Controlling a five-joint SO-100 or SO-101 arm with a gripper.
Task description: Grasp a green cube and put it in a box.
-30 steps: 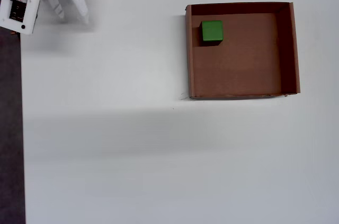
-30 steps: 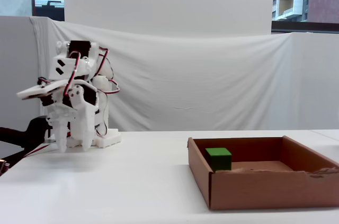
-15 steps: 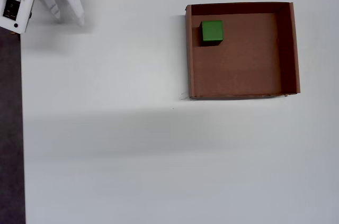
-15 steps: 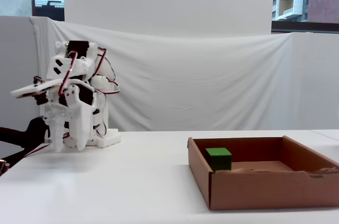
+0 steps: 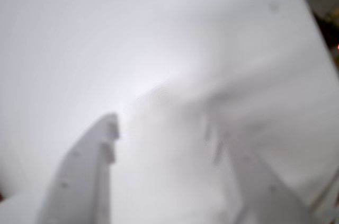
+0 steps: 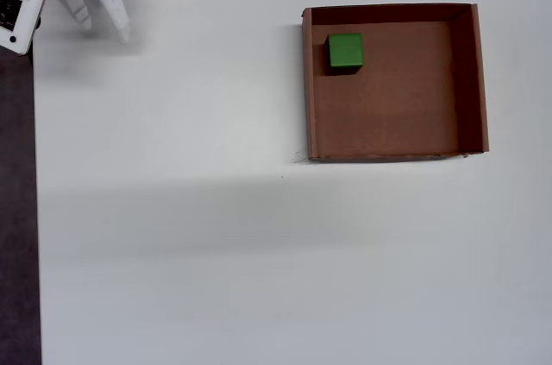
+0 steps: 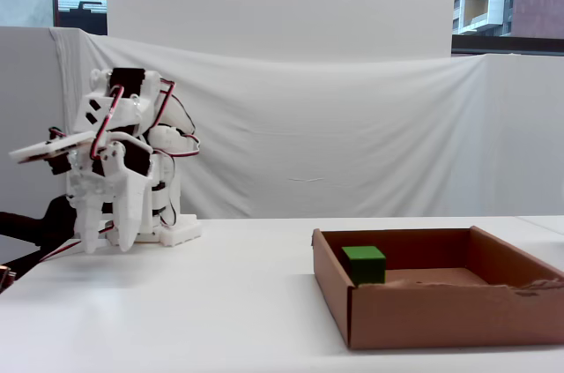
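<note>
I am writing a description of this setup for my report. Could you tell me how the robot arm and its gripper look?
The arm is built of white plastic parts with black servo blocks between them. Thin red, black and white cables loop along its side. Its gripper has two long, tapering white fingers. A flat white plate with a small black module sits at the wrist.

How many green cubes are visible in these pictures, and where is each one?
1. The green cube lies inside the box, in its upper left corner in the overhead view, close to the wall. No other cube appears on the table; nothing seems hidden.
</note>
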